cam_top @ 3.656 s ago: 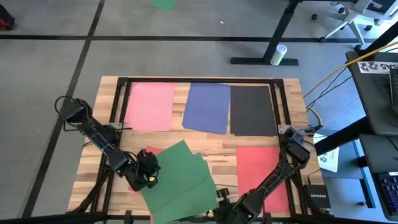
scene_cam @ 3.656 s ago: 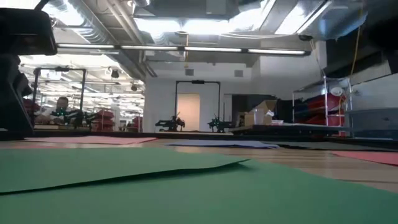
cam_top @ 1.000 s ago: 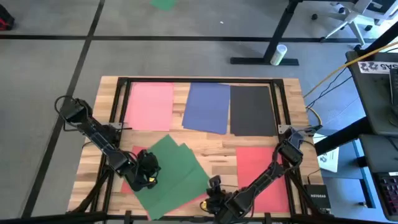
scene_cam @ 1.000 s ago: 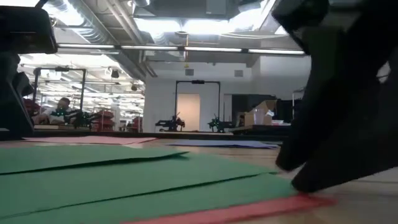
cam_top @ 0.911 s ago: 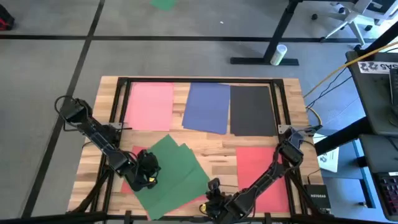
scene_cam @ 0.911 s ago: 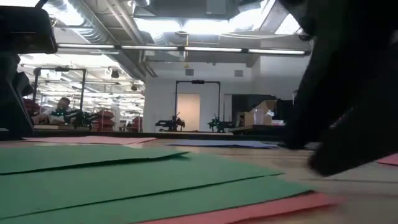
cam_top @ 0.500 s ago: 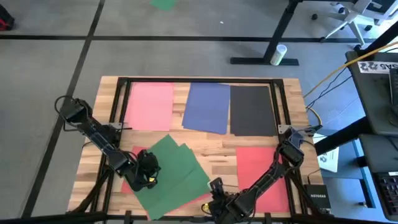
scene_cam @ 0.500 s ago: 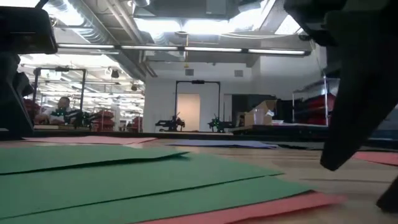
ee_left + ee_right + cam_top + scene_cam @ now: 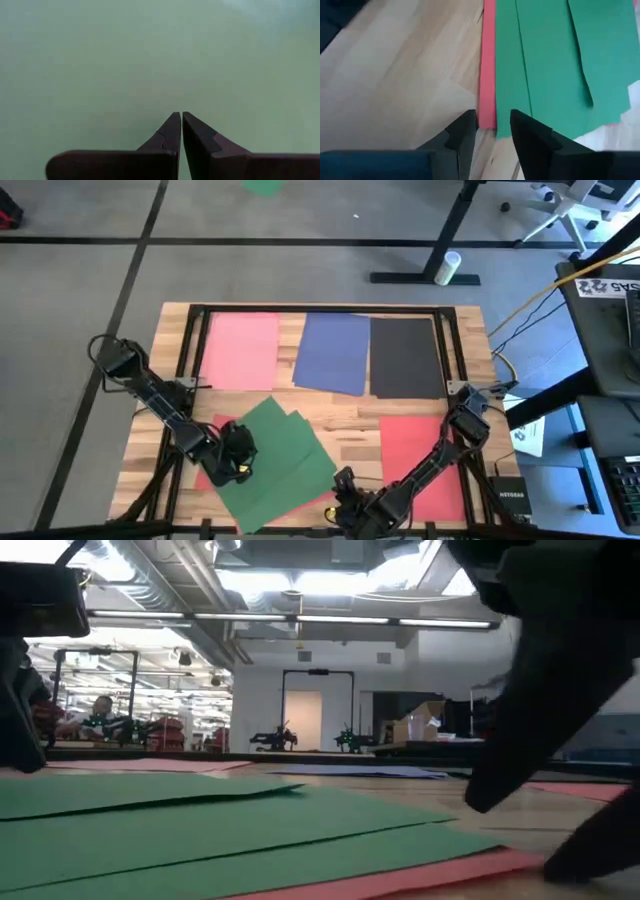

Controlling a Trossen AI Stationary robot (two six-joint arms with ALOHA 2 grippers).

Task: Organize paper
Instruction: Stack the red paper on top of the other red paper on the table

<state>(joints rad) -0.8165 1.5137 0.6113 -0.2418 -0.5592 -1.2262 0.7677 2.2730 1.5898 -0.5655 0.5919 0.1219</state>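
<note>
Fingers of the right gripper [image 9: 492, 125] are hovering slightly parted just before the green sheets [image 9: 275, 460]' unsorted pile, left fingers [image 9: 179, 131] pressing closed onto it.

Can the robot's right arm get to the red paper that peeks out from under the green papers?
Probably yes. The right gripper hangs with its fingers slightly apart right at the corner of the red construction-paper sheet, beside the green construction-paper sheets. Bare wooden table lies on one side of it, nothing blocking.
</note>
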